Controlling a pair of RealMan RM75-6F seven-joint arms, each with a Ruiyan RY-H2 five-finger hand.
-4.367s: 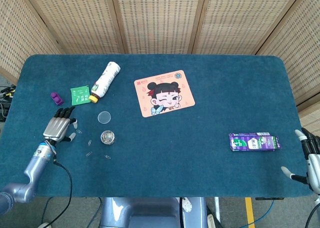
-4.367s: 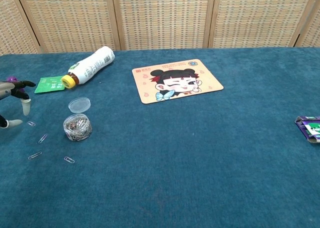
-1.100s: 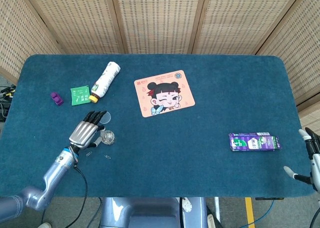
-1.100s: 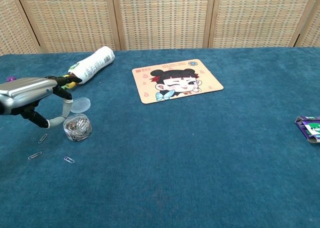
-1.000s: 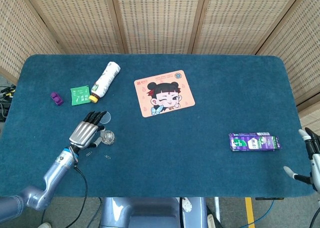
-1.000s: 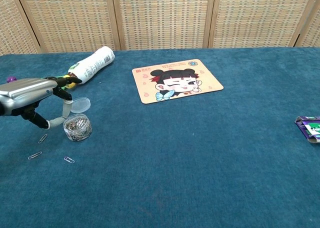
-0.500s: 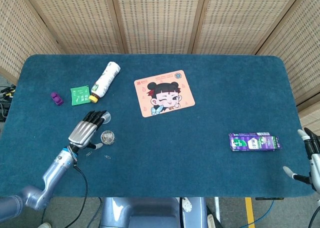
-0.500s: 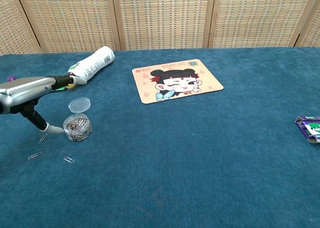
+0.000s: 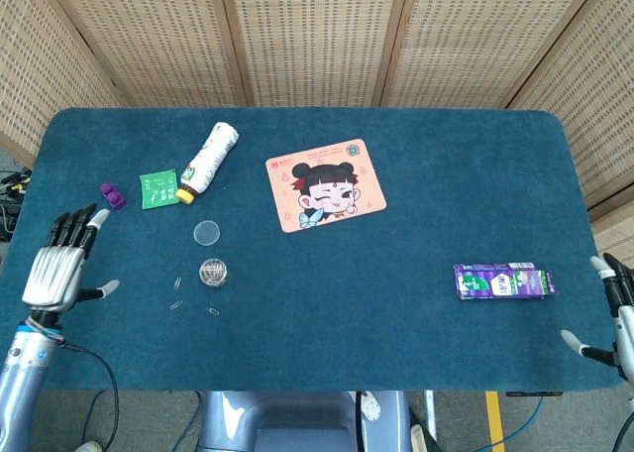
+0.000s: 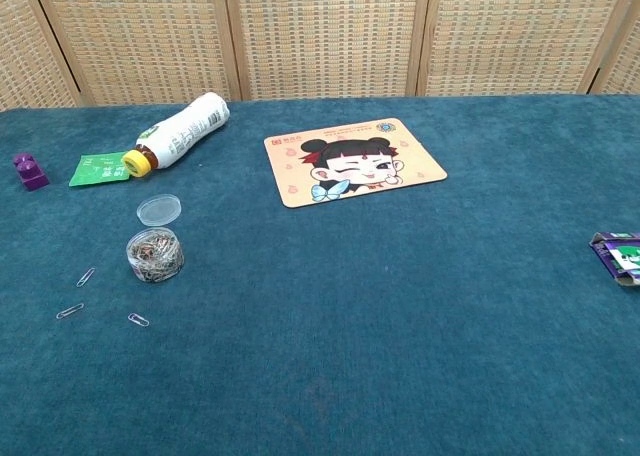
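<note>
My left hand (image 9: 59, 264) hovers at the table's left edge in the head view, fingers spread and empty; the chest view does not show it. The nearest things to it are a purple toy (image 9: 113, 195) (image 10: 28, 171) and three loose paper clips (image 9: 176, 291) (image 10: 85, 277). A small clear jar of paper clips (image 9: 213, 272) (image 10: 155, 255) stands on the blue cloth, its round clear lid (image 9: 206, 233) (image 10: 159, 210) lying just behind it. My right hand (image 9: 614, 313) shows at the far right edge, fingers apart, holding nothing, next to a purple box (image 9: 503, 281) (image 10: 618, 255).
A white bottle with a yellow cap (image 9: 206, 161) (image 10: 178, 133) lies on its side by a green packet (image 9: 157, 188) (image 10: 99, 168). An orange cartoon mat (image 9: 325, 184) (image 10: 354, 160) lies at the table's middle back. Wicker screens stand behind.
My left hand has pulled away from the paper clip jar, moving left to the table's edge and out of the chest view. The jar and lid stay put. The right hand is still.
</note>
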